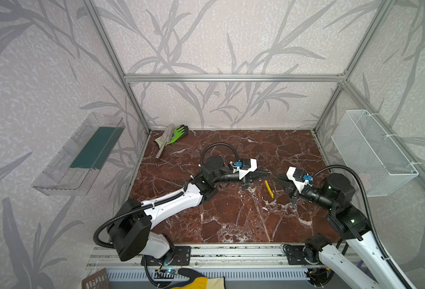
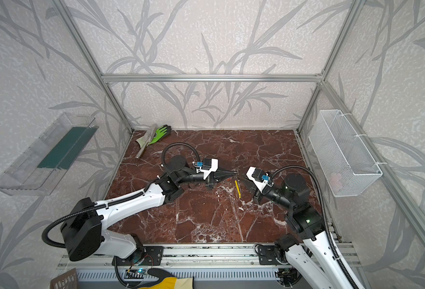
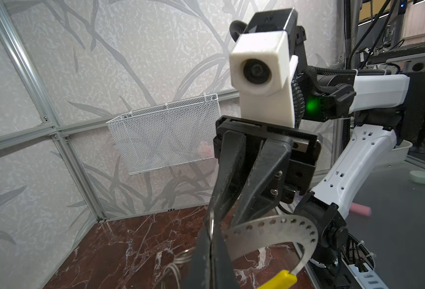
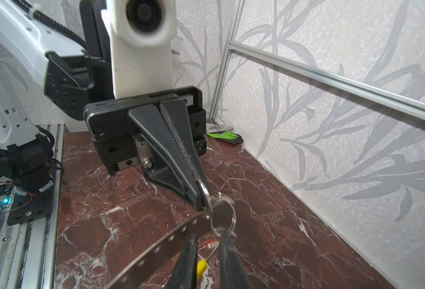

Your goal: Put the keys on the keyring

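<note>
**Two Arms Meeting Tip to Tip**

Above the red-brown marble surface (image 1: 231, 220), the left gripper (image 4: 201, 197) is pinching tight on small silver wire rings (image 4: 219, 200). The keyring (image 3: 269, 231), a flat grey metal band punched with holes, is curving away from those tips, its yellow end (image 1: 269, 189) pointing down. The right gripper (image 4: 208, 235) is facing it, jaws parted a little; whether they grip anything, I cannot tell.

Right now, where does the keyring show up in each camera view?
Top view: keyring, yellow section right of centre, between the arms.
Top view: same spot, nearer the middle.
Left wrist: perforated grey band, close to the lens.
Right wrist: perforated band, close to the lens.
Shared landmark: red marble tabletop.
</note>
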Motion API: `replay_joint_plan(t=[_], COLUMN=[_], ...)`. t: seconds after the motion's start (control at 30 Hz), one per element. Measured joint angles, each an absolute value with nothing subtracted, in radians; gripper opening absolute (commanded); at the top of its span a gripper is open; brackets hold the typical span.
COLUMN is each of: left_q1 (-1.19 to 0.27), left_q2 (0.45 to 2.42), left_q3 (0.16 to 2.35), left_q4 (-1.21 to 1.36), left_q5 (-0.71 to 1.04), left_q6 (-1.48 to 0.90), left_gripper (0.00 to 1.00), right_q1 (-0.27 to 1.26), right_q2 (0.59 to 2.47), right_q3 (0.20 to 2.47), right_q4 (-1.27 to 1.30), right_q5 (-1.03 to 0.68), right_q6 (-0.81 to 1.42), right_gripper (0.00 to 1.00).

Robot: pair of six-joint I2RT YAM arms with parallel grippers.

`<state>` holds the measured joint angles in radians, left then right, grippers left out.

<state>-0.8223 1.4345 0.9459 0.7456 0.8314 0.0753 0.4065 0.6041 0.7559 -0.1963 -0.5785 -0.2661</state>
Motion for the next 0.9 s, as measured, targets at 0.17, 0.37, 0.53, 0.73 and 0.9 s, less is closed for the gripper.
replay_joint_plan(t=[0.17, 0.37, 0.53, 0.73, 0.9], left_q1=[-0.822, -0.817, -0.814, -0.813, -0.808], left_q2=[1.435, 1.435, 1.435, 1.435, 1.434], left_q3=[0.940, 0.937, 0.931, 0.931, 0.928], left_q4=[0.758, 0.765, 0.778, 0.780, 0.778], left_q5=[0.849, 0.863, 0.866, 0.870, 0.870], left_q6=[0.062, 0.051, 0.048, 0.043, 0.050], left_gripper=[0.00, 0.00, 0.00, 0.00, 0.08], right_q1=[0.406, 0.406, 0.406, 0.402, 0.400], right_q2=[0.607, 0.622, 0.635, 0.637, 0.647], right_q3=[0.745, 0.735, 0.735, 0.732, 0.732], right_q4=[-0.142, -0.091, -0.075, -0.070, -0.068], right_q5=[-0.603, -0.645, -0.670, -0.689, -0.693], right_q6=[-0.235, -0.200, -0.185, -0.181, -0.187], right_gripper=[0.18, 0.17, 0.15, 0.03, 0.00])
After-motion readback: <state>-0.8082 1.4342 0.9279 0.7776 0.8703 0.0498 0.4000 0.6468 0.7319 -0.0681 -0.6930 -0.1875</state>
